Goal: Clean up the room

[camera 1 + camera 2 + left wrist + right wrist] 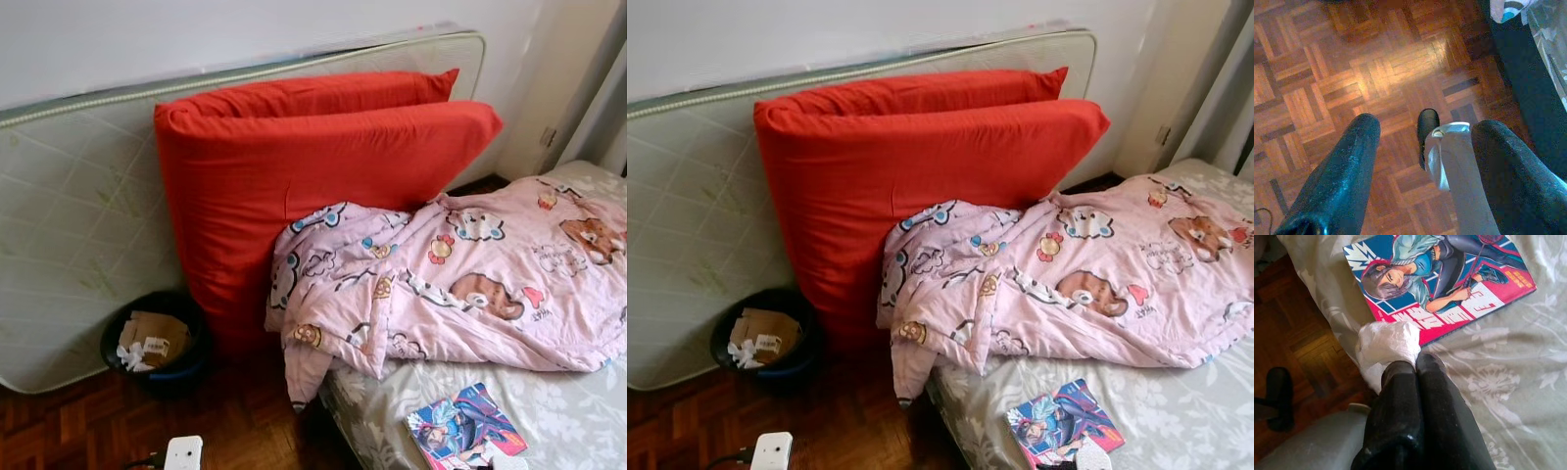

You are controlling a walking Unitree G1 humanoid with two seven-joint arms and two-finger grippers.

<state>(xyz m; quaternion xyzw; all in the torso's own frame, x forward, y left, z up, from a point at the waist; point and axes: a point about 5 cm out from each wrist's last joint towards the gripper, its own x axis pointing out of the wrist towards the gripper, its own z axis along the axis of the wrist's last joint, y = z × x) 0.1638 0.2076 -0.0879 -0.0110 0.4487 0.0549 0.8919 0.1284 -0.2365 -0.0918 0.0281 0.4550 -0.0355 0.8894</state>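
Comic book (pixel 466 428): near corner cut off by the frame's bottom edge. White box-like object above the floor, lower part cut off; identity unclear. Bin (pixel 154 343) contents partly legible: cardboard, crumpled paper. Mattress (pixel 78 225) partly hidden behind red cushions (pixel 313 186). Pink blanket (pixel 470 279) runs off right.

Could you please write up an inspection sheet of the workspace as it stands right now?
Surface: bed with grey floral sheet; parquet floor.
Job's things: crumpled white tissue pinched by the right gripper over the bed's edge; black bin on the floor holding cardboard and paper.
Clutter: comic book on the sheet; pink cartoon blanket bunched up, one corner hanging off the bed.
Grippers: right shut on the tissue; left gripper open above the floor.
Cables: dark cord at the unidentified white box-like object.
Surroundings: red cushions and a mattress leaning on the wall.
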